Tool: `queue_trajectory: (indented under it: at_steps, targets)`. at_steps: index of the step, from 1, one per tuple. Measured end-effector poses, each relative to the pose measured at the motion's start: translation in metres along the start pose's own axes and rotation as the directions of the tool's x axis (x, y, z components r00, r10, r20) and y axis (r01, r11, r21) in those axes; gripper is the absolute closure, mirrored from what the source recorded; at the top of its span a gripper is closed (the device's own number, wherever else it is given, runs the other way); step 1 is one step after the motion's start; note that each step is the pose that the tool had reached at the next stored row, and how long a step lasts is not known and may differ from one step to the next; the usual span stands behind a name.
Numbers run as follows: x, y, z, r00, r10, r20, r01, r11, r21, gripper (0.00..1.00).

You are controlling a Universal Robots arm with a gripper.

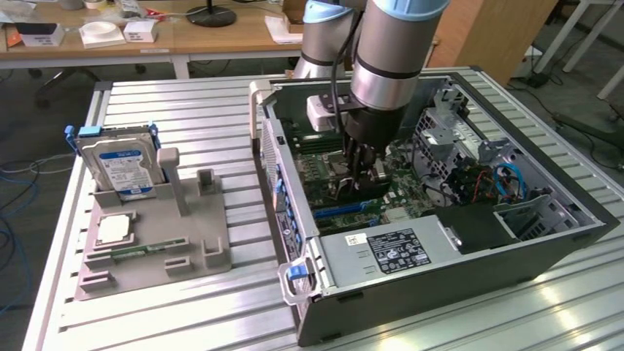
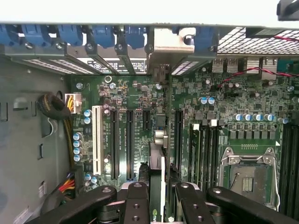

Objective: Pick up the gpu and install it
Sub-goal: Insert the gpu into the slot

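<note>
On the exterior view's left, a grey holder point(image 1: 156, 241) on the table point(image 1: 195, 110) kept the hard drive point(image 1: 119, 167). To its right sat the open computer case point(image 1: 439, 241). Inside it, the gripper point(image 2: 157, 198) was closed on the gpu point(image 2: 158, 177), holding it edge-down over the motherboard point(image 2: 219, 116), right above a slot. The card looked thin, light and stiff, but easy to break. It seemed safest held by its long sides.

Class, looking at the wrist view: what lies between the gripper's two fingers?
The gpu, held edge-on between the fingers, above the motherboard slots.
</note>
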State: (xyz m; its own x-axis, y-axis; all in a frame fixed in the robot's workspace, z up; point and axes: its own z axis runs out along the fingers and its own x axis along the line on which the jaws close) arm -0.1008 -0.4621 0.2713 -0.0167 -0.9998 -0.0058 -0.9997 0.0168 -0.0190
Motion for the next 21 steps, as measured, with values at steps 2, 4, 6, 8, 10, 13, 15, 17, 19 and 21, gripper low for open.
queue_trajectory:
  at_steps: [2,4,6,8,10,13,15,17,19,21]
  targets:
    - [0.0000,0.0001,0.0004,1.0000,0.000,-0.0003,0.000,1.0000,0.0011,0.74]
    - [0.0000,0.0001,0.0004,1.0000,0.000,-0.0001,0.000,1.0000,0.0013,0.74]
    - [0.0000,0.0001,0.0005,1.0000,0.000,0.0000,0.000,1.0000,0.0014,0.74]
    - [-0.0001,0.0001,0.0004,1.0000,0.000,0.0002,0.000,1.0000,0.0015,0.74]
    - [-0.0003,0.0000,-0.0002,1.0000,0.000,0.0000,0.000,1.0000,0.0015,0.74]
    - [-0.0007,-0.0003,-0.0010,1.0000,0.000,-0.0001,0.000,1.0000,0.0016,0.74]
    - [-0.0009,-0.0009,-0.0010,1.0000,0.000,0.0001,0.000,1.0000,0.0018,0.74]
    - [-0.0015,-0.0019,-0.0010,1.0000,0.000,0.0001,0.000,1.0000,0.0018,0.74]
    - [-0.0022,-0.0026,-0.0009,1.0000,0.000,0.0000,0.000,1.0000,0.0017,0.74]
    - [-0.0025,-0.0026,-0.0008,1.0000,0.000,0.0000,0.000,1.0000,0.0018,0.74]
